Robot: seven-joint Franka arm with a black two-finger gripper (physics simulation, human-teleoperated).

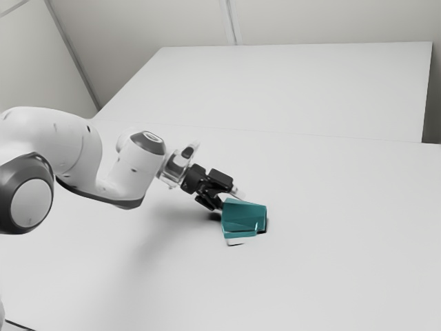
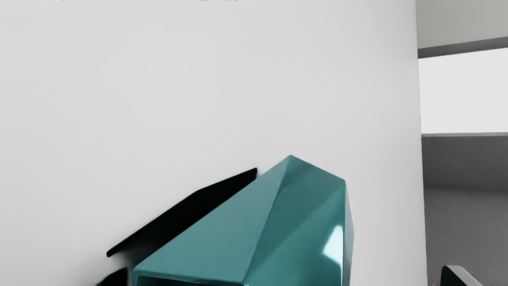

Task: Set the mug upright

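Observation:
In the exterior view my gripper (image 1: pixel 229 198) is low over the table, its spread fingers right beside the teal mug (image 1: pixel 244 217). The faceted mug (image 2: pixel 246 222) lies on its side, the edge of its mouth facing my hand. The wrist view shows my gripper (image 2: pixel 254 280) at the bottom edge, open, with one fingertip (image 2: pixel 456 276) standing well apart from the mug's side. Where the other fingertip is relative to the mug's mouth I cannot tell. The mug is not held between two fingers.
A white table (image 1: pixel 331 276) spreads around the mug, with dark shadow patches beside the mug in the wrist view. The table's far edge and pale walls (image 1: pixel 331 21) stand behind. No other object is near the mug.

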